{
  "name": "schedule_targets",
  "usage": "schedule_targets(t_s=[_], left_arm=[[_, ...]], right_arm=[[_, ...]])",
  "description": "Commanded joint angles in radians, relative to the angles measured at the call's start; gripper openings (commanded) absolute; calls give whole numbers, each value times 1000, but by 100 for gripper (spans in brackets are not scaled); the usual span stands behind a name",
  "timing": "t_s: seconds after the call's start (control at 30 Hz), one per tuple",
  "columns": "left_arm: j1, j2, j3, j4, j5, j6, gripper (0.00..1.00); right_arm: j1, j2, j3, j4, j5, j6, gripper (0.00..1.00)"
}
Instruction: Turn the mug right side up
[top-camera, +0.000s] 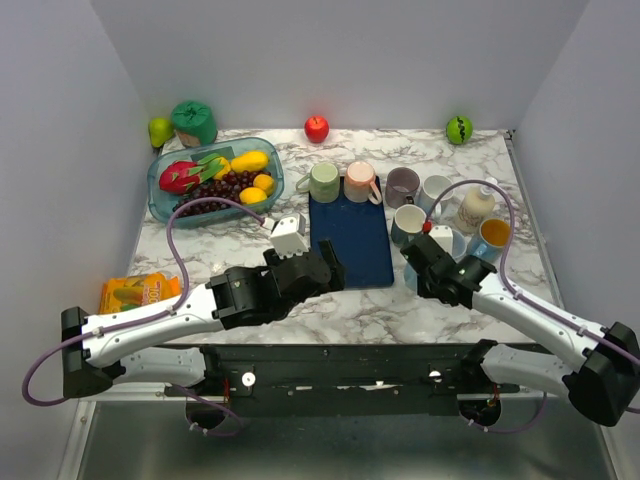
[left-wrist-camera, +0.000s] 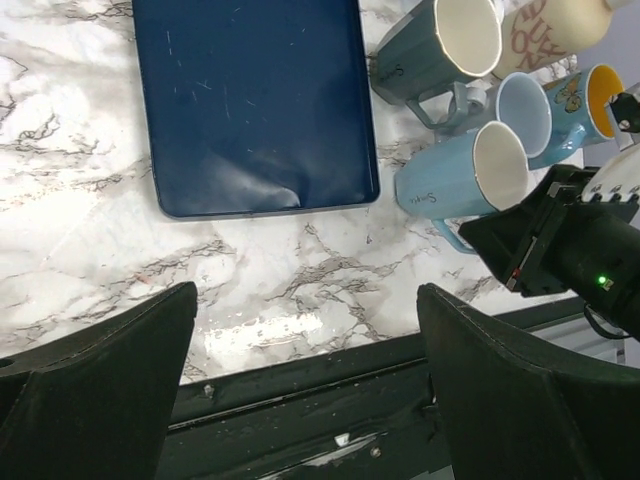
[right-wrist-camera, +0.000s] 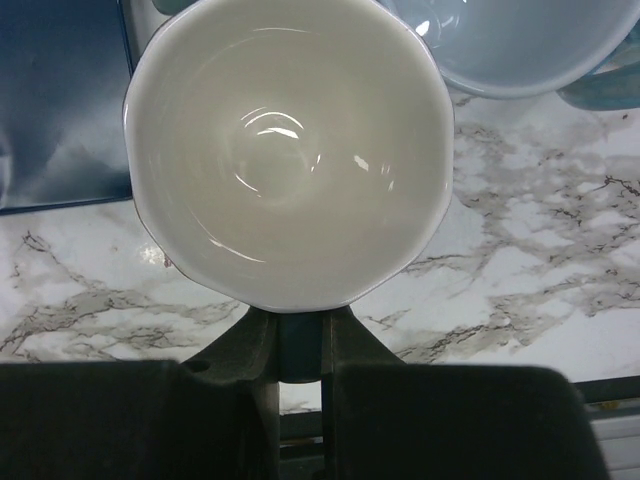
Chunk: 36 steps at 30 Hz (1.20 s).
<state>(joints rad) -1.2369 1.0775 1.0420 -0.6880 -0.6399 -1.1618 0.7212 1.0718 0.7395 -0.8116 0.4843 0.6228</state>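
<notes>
The mug (right-wrist-camera: 290, 150) is glazed ceramic, pale blue outside and glossy white inside, with a faceted rim. It sits just right of the tray (top-camera: 350, 240), at its near corner, and appears upright. The right fingers (right-wrist-camera: 225, 400) are clamped on its handle. The left fingers (left-wrist-camera: 100, 390) are spread wide and hold nothing, at the tray's near left corner. The tray is dark blue, flat, round-cornered and lightly scuffed. The tabletop (top-camera: 400, 305) is glossy white marble pattern with grey veins. The walls (top-camera: 350, 60) are plain pale grey.
</notes>
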Motion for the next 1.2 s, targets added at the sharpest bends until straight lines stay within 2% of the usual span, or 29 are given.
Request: schedule_targets(t_s=[0.0,0.07,0.1,0.2,0.43,0.67,0.73,0.8,0.93,1.07,1.1,1.17], left_arm=[[10,16,27,-47,-23,11,99],[13,21,35,-51,-23,20,99],[16,27,44,-60,-24,24,99],[24,48,78,-91,-23,34,99],[71,117,179,-165,-3,76,99],[218,228,227,-94,88,240,99],[289,269,240,-32,123,321,99],[351,304,271,17,166,358,99],[433,462,376,59,226,454,99],[491,613,515,87,252,641,99],[501,640,536,128,278,751,99],[536,719,596,159,310,844,99]], right_arm=[[12,36,17,95,53,25,16],[18,40,11,114,33,20,30],[24,33,9,120,16,18,44],[29,-2,8,118,-25,12,60],[29,-117,67,29,-104,2,70],[29,-283,129,-75,-133,-47,82],[29,-320,162,-90,-150,-63,95],[29,-319,227,-119,-153,-69,100],[29,-299,307,-118,-161,-63,100],[27,-276,362,-98,-165,-89,100],[29,-270,370,-86,-161,-95,100],[29,-247,389,-83,-148,-98,100]])
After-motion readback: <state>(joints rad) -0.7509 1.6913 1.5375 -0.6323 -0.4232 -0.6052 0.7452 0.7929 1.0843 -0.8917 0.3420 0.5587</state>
